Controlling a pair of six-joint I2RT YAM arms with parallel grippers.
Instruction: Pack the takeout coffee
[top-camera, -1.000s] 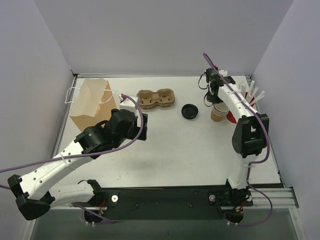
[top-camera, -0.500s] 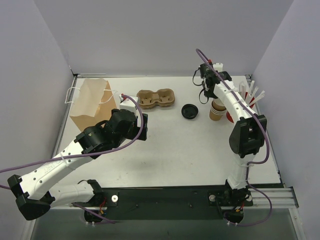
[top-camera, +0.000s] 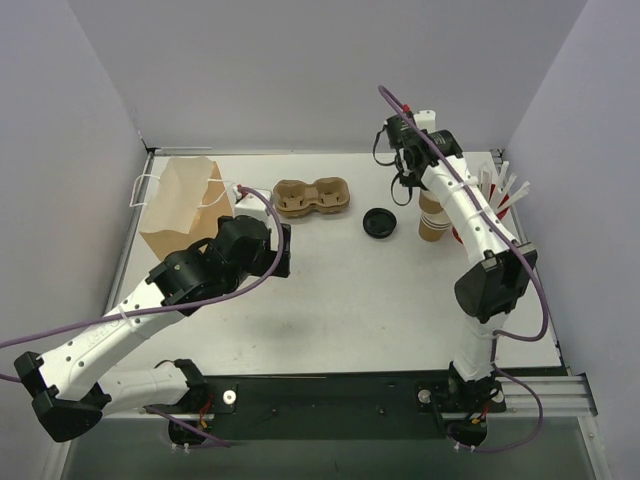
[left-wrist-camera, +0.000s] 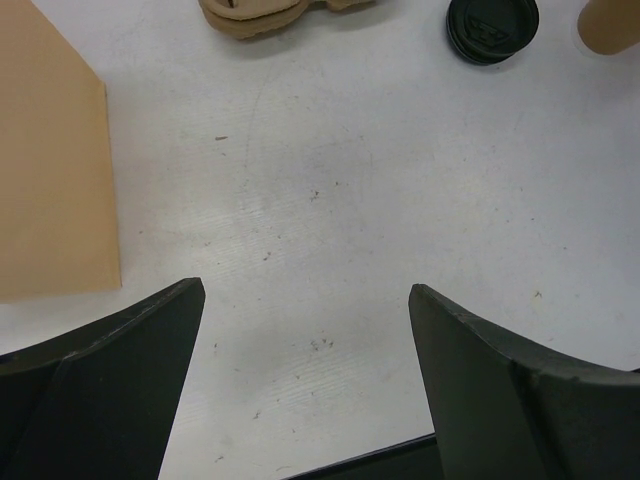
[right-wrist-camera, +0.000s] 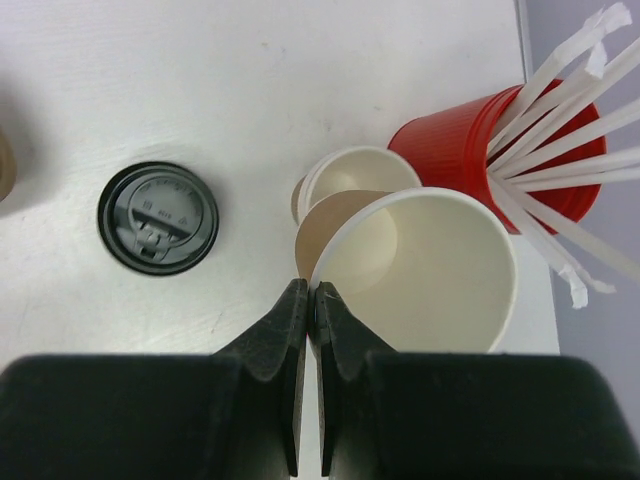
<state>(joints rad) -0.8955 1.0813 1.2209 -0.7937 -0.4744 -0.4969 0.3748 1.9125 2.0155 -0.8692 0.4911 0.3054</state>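
No lidded cup shows in any view. A loose black lid lies on the table; it also shows in the right wrist view and the left wrist view. My right gripper is shut on the rim of an unlidded tan paper cup and holds it above the stack of tan cups. In the top view the right gripper is high at the back, left of the stack. My left gripper is open and empty over bare table, right of the brown paper bag.
A red cup of white sticks stands right of the stack. A cardboard cup carrier lies between the bag and the lid. The bag's side fills the left of the left wrist view.
My right gripper has risen and moved left from above the cup stack, carrying one unlidded cup. The left arm has barely shifted.
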